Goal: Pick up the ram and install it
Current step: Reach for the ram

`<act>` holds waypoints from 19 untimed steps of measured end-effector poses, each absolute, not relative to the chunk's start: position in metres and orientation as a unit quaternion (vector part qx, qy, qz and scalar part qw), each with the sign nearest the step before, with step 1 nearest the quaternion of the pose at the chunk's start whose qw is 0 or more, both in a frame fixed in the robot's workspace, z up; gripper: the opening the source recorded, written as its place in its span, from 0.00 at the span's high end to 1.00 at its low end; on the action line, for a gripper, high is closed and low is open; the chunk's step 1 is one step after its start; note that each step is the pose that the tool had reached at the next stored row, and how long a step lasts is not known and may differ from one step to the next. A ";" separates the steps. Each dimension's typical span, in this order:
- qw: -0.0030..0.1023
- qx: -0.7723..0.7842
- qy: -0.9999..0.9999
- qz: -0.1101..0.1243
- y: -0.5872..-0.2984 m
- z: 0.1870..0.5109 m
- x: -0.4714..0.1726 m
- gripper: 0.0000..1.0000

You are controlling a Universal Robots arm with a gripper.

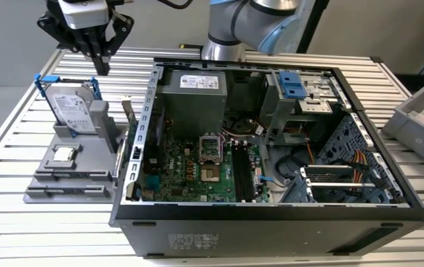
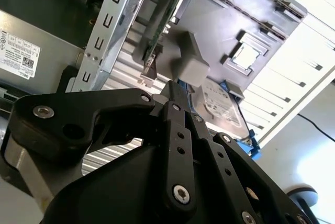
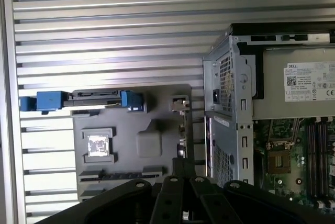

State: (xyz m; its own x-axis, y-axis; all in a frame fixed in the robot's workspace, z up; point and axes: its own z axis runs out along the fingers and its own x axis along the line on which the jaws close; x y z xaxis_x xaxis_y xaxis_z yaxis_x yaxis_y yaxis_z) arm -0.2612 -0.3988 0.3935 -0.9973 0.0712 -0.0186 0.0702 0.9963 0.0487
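The ram (image 1: 123,138) stands on its long edge in a slot of the grey holder (image 1: 67,181), in front of the CPU chip. In both wrist views it appears edge-on as a thin dark strip (image 2: 166,20) (image 3: 182,136). My gripper (image 1: 102,69) hangs high above the table's back left, behind the upright hard drive, fingers pointing down and shut with nothing between them. Its black fingers (image 2: 175,130) meet at a tip (image 3: 183,165) well away from the ram. The empty memory slots (image 1: 242,173) lie on the motherboard inside the open case.
A silver hard drive in a blue frame (image 1: 72,105) stands upright on the holder, with a small square CPU chip (image 1: 65,154) in front of it. The open case (image 1: 271,219) takes up the table's middle. A grey bin (image 1: 420,125) sits at the exterior view's right.
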 end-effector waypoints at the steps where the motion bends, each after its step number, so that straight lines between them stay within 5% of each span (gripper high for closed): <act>1: 0.010 0.035 0.999 0.024 -0.399 0.393 -0.263 1.00; 19: 0.010 0.035 0.999 0.024 -0.399 0.393 -0.286 1.00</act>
State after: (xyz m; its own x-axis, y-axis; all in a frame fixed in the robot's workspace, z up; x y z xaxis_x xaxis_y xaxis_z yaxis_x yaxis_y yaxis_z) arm -0.2863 -0.3988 0.3935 -0.9973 0.0712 -0.0186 0.0702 0.9963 0.0487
